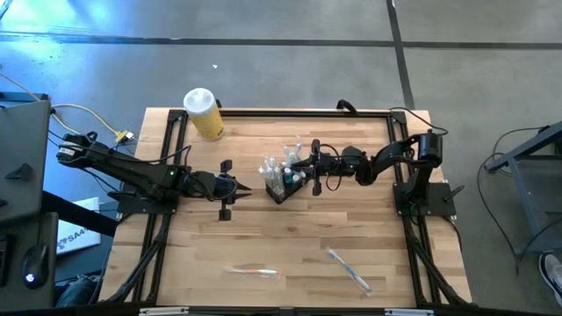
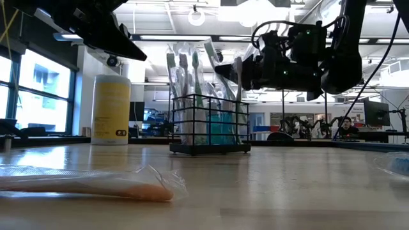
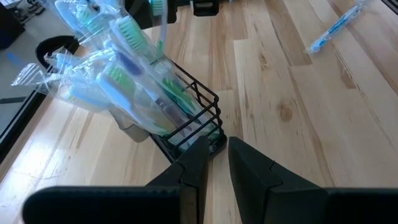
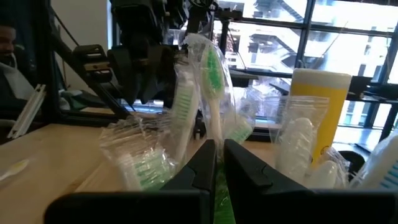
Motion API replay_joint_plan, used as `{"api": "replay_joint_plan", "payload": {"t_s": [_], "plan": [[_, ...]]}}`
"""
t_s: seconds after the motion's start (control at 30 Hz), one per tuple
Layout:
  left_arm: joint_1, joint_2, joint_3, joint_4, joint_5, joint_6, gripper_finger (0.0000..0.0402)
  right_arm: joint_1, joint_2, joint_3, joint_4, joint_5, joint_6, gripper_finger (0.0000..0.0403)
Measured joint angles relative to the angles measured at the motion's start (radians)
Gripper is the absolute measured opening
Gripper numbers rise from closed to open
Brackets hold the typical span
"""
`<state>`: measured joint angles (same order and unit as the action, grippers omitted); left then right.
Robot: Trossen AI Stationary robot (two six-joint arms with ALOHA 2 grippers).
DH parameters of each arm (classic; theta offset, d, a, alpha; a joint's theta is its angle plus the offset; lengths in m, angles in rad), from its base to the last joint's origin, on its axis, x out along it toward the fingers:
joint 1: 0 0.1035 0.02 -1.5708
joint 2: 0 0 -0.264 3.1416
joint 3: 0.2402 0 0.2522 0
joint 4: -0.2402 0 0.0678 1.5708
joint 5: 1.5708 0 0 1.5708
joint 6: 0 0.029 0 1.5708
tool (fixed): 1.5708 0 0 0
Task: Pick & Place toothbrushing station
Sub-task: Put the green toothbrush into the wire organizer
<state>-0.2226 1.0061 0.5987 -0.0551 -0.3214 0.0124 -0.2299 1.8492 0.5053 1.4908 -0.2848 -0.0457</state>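
right fingers [image 4: 216, 163] clenched at caddy [image 1: 285, 186] | left fingers [image 3: 214, 163] narrow, empty | jar [image 1: 204, 114] behind

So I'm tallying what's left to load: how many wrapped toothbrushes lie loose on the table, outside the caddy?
2. One wrapped toothbrush lies near the table's front edge, left of centre; the other lies to its right, angled. The caddy holds more.

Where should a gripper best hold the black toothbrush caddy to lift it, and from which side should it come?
Probably the top rim wire of the caddy, on an outer side wall, coming from above. The caddy stands upright, and wrapped toothbrushes fan out of its top, so the middle is crowded; the thin rim suits narrow fingers.
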Motion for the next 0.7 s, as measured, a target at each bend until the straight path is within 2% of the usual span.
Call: {"api": "replay_joint_plan", "payload": {"t_s": [0.17, 0.37, 0.7], "plan": [[0.000, 0.000, 0.000, 0.001, 0.000, 0.000, 0.0058, -0.002, 0.000, 0.007, 0.007, -0.022, -0.013, 0.0018], [0.000, 0.000, 0.000, 0.007, 0.000, 0.003, 0.0058, -0.002, 0.000, 0.066, 0.006, -0.117, -0.021, 0.0018], [0.000, 0.000, 0.000, 0.000, 0.000, 0.006, 0.0058, -0.002, 0.000, 0.081, 0.004, -0.163, 0.017, 0.0018]]}}
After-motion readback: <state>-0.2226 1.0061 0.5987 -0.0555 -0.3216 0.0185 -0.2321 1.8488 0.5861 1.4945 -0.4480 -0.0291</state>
